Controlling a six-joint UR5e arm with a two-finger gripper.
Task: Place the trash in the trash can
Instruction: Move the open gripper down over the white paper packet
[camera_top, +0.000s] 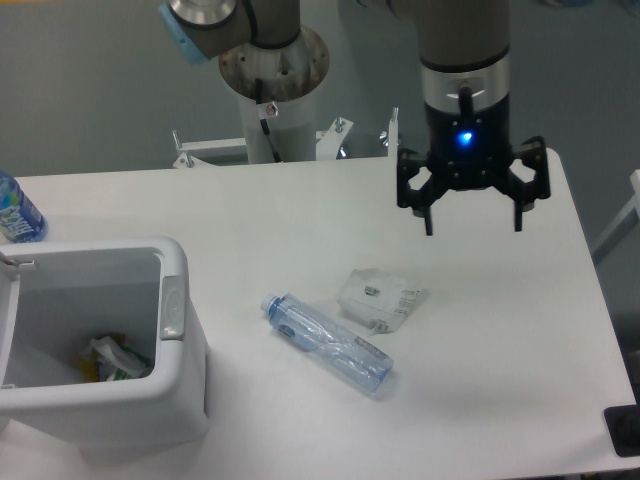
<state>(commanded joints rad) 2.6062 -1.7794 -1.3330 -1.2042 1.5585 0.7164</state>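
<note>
We see the hand (472, 226) spread wide at upper right, above the pouch (380, 298) and bottle (328, 344); the trash can (172, 305) sits lower left.

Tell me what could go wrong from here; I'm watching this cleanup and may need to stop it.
1. The bottle lies on its side at an angle, so it may roll or slip out as the open gripper closes on it.
2. The pouch is flat and close to the bottle, so the fingers may slide over it or nudge the bottle.
3. The bin already holds litter, and a long bottle could catch on its rim.
</note>
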